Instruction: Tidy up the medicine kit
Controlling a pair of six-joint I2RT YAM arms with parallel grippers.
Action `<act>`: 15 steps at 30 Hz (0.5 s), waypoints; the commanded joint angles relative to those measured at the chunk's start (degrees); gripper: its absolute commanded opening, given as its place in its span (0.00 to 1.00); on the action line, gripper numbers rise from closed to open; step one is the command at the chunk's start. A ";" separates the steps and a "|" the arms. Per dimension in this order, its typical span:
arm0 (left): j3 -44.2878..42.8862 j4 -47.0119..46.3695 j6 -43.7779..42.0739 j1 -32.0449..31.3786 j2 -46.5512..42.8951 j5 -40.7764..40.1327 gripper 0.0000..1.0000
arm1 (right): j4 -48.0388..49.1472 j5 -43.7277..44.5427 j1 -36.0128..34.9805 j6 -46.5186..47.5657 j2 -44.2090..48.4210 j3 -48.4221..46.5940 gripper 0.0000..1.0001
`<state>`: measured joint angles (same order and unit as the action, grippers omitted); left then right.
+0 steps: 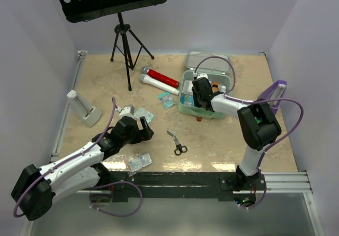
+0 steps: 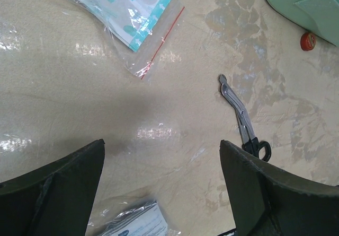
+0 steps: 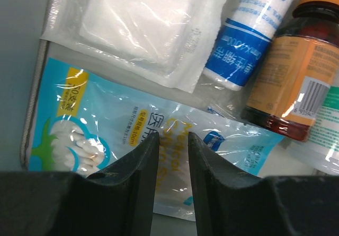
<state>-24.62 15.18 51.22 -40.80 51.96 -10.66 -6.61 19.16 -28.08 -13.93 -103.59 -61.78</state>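
Logged left gripper (image 1: 145,127) spread wide, scissors (image 1: 177,143) at 4 o'clock in top view. Found right gripper (image 3: 173,138) inside medicine kit (image 1: 183,101), fingers nearly pressed together over swab packet (image 3: 79,135).

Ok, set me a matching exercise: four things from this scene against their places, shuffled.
1 scissors
2 left gripper
3 right gripper
4 lid

A inside the kit
B lying behind the kit
C open, above the table
D flat on the table, between the arms

Pairs: 1-D, 2-C, 3-A, 4-B
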 commanded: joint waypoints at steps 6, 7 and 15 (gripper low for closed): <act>-0.95 -2.44 -1.48 0.19 0.68 0.37 0.94 | 0.64 -9.58 -1.54 -0.48 3.22 -0.71 0.37; -0.95 -2.26 -1.48 0.19 0.51 0.20 0.94 | 0.55 -9.49 -1.54 -0.57 3.65 -0.89 0.38; -1.74 0.02 -1.56 0.19 -1.25 -1.65 0.94 | -1.56 -1.59 -1.46 -4.26 14.37 -3.34 0.50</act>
<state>-24.64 15.00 51.20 -40.80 52.25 -10.90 -7.29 13.52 -29.30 -15.70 -96.90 -61.80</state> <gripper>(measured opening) 0.936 0.486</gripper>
